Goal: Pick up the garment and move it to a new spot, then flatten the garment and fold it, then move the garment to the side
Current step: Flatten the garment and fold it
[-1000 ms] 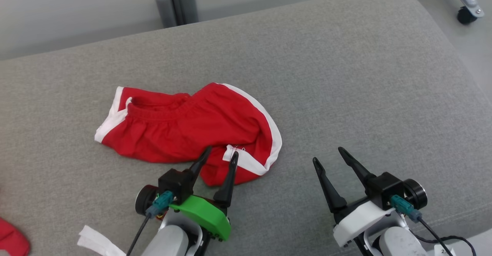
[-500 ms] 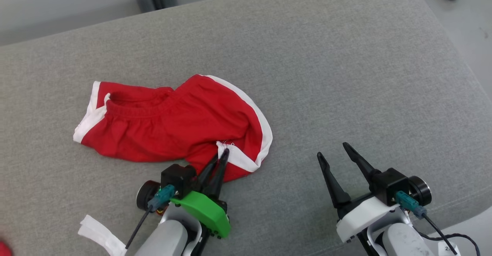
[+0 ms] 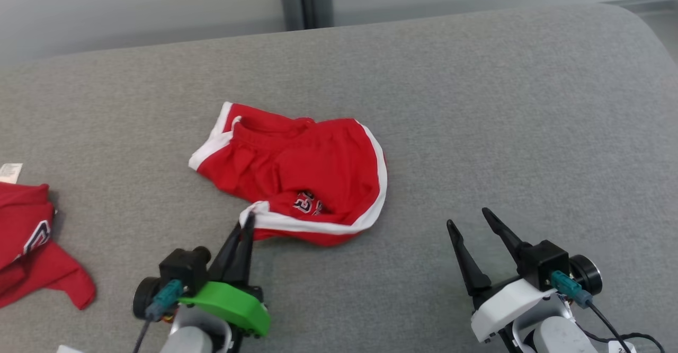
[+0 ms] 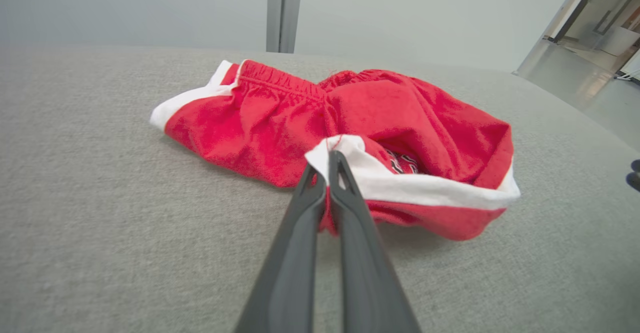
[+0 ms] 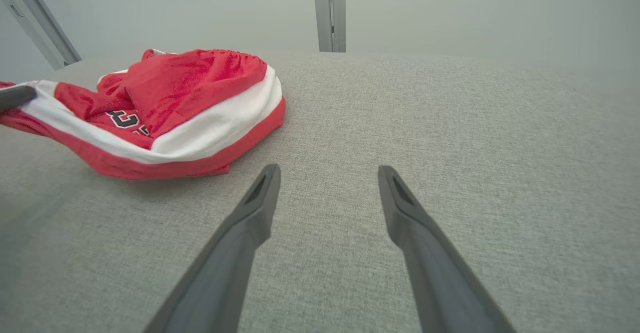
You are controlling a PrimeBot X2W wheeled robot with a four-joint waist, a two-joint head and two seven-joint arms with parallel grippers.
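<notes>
The garment point(image 3: 32, 236) lies crumpled at the far left of the head view, red with a white dark-outlined character showing. It is apart from both grippers. My left gripper point(image 3: 247, 221) is shut on the white-edged hem corner of a second piece, red shorts point(image 3: 307, 167) with an elastic waistband and white side stripes. In the left wrist view the closed tips point(image 4: 331, 160) pinch that white edge of the shorts point(image 4: 400, 108), and dark lettering shows inside the fold. My right gripper point(image 3: 467, 217) stands open to the right of the shorts point(image 5: 190, 80), nothing between its fingers point(image 5: 260, 198).
Everything rests on a wide grey fabric cushion point(image 3: 503, 104) with a rounded far right corner. A grey post point(image 3: 306, 0) stands behind its far edge. A small white tag point(image 3: 9, 171) lies by the garment. Bare cushion stretches to the right.
My left gripper closed on the shorts' white hem corner and drew it left, turning the leg over so lettering shows. The head camera shifted. The right gripper stayed open.
</notes>
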